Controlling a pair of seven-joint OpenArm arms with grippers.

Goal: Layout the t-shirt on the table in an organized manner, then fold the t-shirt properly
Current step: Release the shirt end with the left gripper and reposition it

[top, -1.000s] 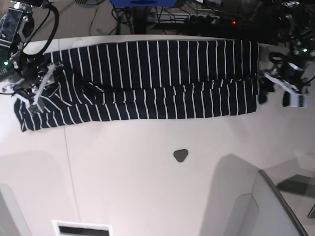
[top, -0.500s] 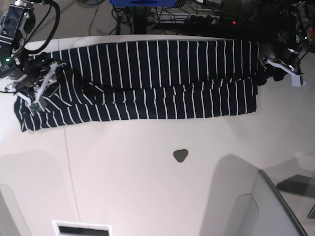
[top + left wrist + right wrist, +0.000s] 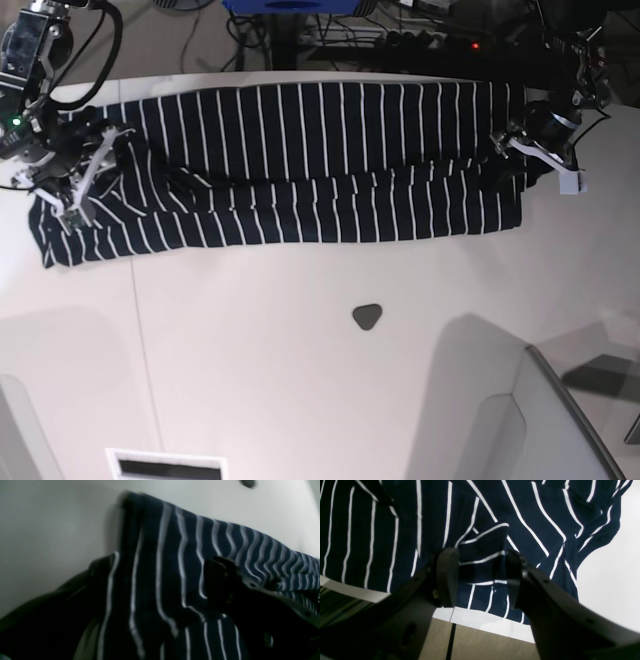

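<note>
White tabletop (image 3: pixel 300 380) fills most of the overhead view, with cables and dark equipment along its far edge. The t-shirt (image 3: pixel 300 160) lies across the far half as a long dark band with thin white stripes, folded lengthwise, its ends near the two arms.

The right hand (image 3: pixel 480 577) is at the end of the shirt on the left of the overhead view. Its fingers stand partly apart, and a raised fold of striped cloth shows at them; whether the cloth is pinched there, and how firmly, is hard to tell.

The left hand (image 3: pixel 535 150) is at the opposite end of the shirt. In its own camera one dark finger (image 3: pixel 220 585) rests over the striped cloth; the fingers are wide apart and do not grip the cloth.

Compared with a second ago, the left hand has moved from the bare tabletop beside the shirt inward onto the shirt's end. The right hand and the shirt have hardly changed.

A small dark grey rounded piece (image 3: pixel 367 316) lies alone on the tabletop, well apart from the shirt. The left wrist view is blurred and dark.
</note>
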